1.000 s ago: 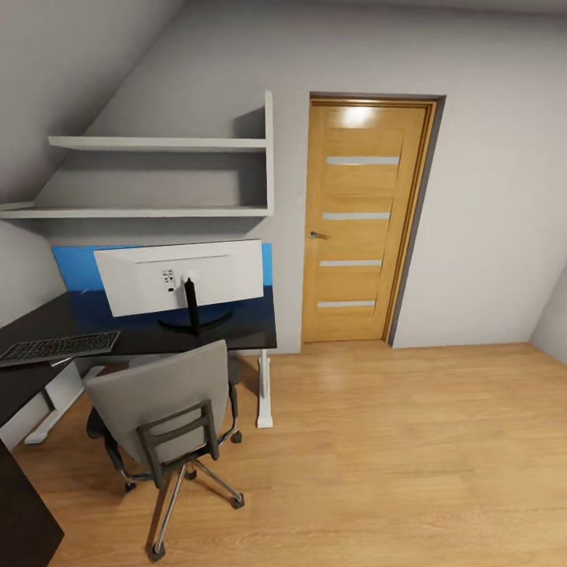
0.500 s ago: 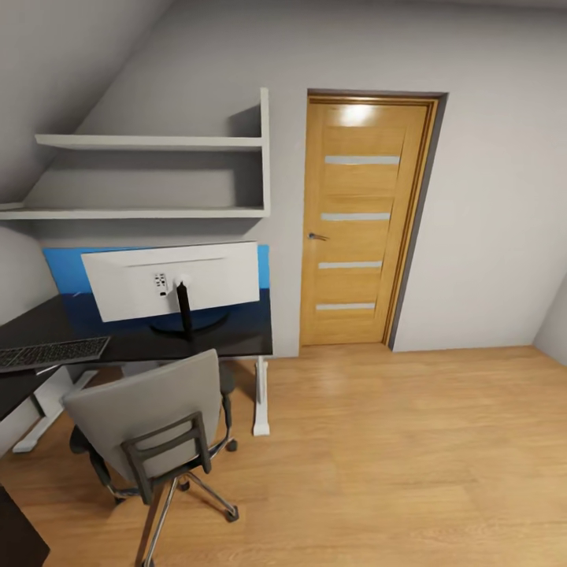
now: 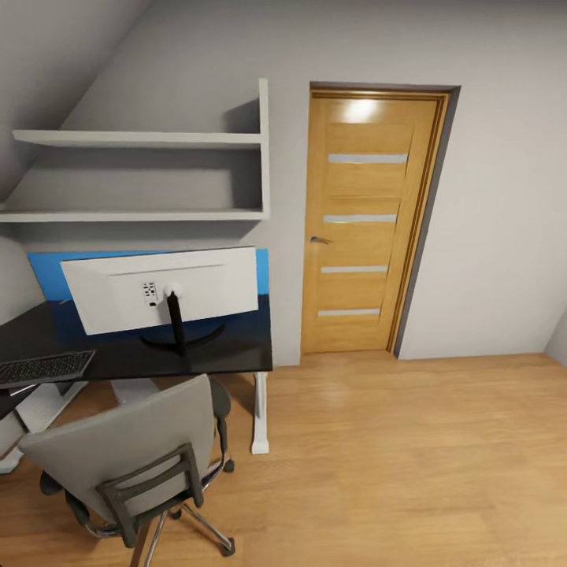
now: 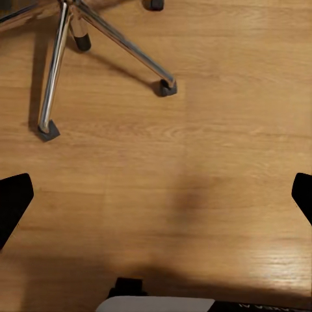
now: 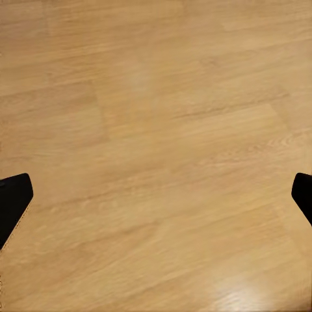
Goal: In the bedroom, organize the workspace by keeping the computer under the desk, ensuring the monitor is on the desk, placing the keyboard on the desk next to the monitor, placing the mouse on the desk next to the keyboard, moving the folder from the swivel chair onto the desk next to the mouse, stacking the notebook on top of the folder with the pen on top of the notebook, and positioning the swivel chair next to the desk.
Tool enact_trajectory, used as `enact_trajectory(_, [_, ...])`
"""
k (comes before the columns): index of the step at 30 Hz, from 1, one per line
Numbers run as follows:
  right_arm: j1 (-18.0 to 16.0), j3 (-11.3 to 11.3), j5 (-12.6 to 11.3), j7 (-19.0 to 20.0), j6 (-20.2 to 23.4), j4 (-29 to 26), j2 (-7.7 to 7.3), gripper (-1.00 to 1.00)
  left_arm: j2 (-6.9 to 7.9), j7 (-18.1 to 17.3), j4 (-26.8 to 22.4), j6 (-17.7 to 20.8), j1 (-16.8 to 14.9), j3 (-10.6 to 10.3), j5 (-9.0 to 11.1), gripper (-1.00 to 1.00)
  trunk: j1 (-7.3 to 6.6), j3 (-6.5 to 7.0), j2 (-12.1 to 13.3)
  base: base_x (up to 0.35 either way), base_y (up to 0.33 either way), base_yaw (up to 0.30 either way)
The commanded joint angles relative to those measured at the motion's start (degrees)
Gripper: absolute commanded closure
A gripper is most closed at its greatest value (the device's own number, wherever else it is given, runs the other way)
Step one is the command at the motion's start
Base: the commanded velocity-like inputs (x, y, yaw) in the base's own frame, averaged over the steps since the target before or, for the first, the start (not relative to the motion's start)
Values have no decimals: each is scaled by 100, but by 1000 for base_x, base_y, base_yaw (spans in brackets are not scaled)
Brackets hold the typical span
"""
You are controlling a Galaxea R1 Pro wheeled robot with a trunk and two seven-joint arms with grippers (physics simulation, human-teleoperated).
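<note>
From the head, the monitor [image 3: 161, 290] stands on the black desk [image 3: 228, 350], back side showing. The keyboard [image 3: 43, 368] lies on the desk beside it. The chair [image 3: 130, 461] is just in front of the desk. By the left wrist, the left gripper [image 4: 156, 195] is spread wide over the floor [image 4: 214, 162], near the chair's legs. By the right wrist, the right gripper [image 5: 156, 195] is spread wide over bare floor.
</note>
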Motion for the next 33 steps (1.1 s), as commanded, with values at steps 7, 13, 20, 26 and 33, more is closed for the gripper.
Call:
enact_trajectory(7, [-6,-2,-28,14,-18,3,0,-100,-4,-12,4,-19,-4,23,13,-100,4,-7,-5,317,95,0])
enact_trajectory(13, [-3,3,-24,18,-38,3,-3,-100,-4,-12,4,-19,-4,22,13,-100,4,-7,-5,321,16,0])
enact_trajectory(20, [-3,23,-20,23,-44,7,0,-100,-4,-12,4,-19,-4,22,13,-100,4,-7,-5,254,1,0])
enact_trajectory(26, [-3,25,68,14,-44,17,31,-100,-53,-12,-14,-49,-4,15,-1,-100,4,-7,-5,109,-24,0])
enact_trajectory(33, [-3,-4,-24,3,-52,19,18,-100,-83,-14,-21,-54,-4,-6,-10,-100,4,-7,-5,228,-73,0])
